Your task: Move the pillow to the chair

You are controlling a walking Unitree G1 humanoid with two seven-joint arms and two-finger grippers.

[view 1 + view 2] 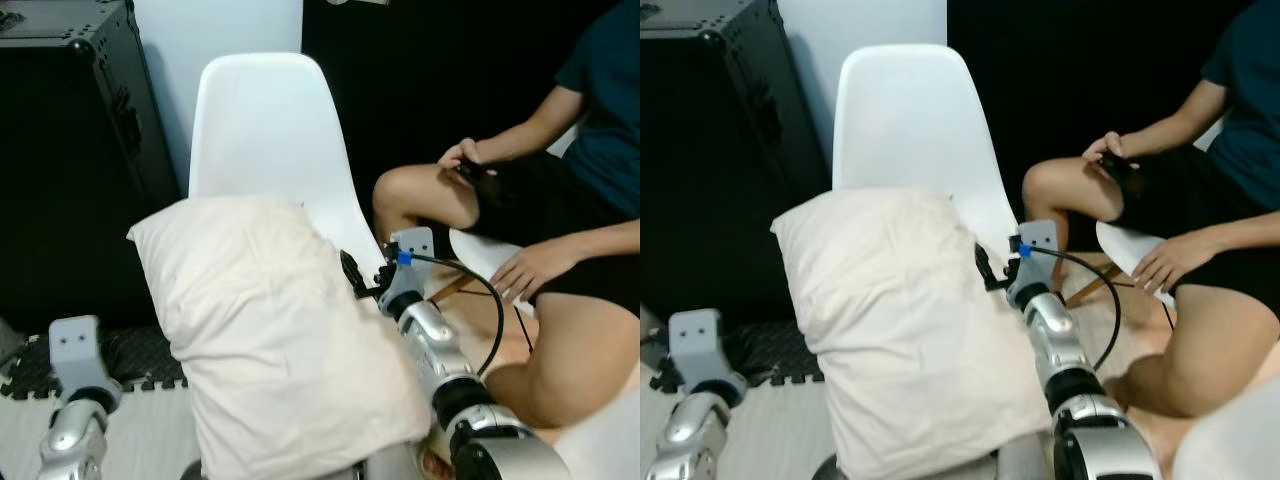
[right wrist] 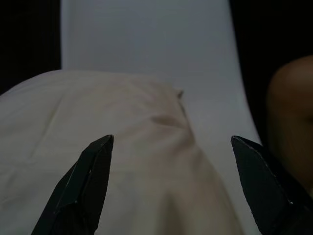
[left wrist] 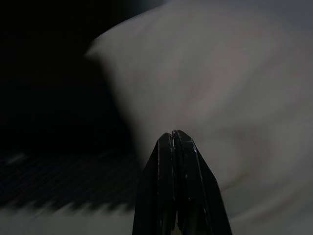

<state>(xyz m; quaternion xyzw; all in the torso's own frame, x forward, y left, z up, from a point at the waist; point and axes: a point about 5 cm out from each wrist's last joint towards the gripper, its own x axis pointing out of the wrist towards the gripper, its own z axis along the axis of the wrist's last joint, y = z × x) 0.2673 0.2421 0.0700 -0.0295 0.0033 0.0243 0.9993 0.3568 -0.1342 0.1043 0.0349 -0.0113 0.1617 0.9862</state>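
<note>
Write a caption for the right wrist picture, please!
Open right claw at the cream pillow on the white chair.

Chair (image 1: 265, 130) seat hidden under pillow (image 1: 270, 340), person (image 1: 560, 200) cut off

I am seeing both eye views looking down at the pillow (image 1: 270, 330); wrist views are facing it close-up.

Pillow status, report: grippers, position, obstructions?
Right gripper open beside pillow. Left gripper shut, low, left of it. Pillow lies on white chair. Seated person's knee close on right.
</note>
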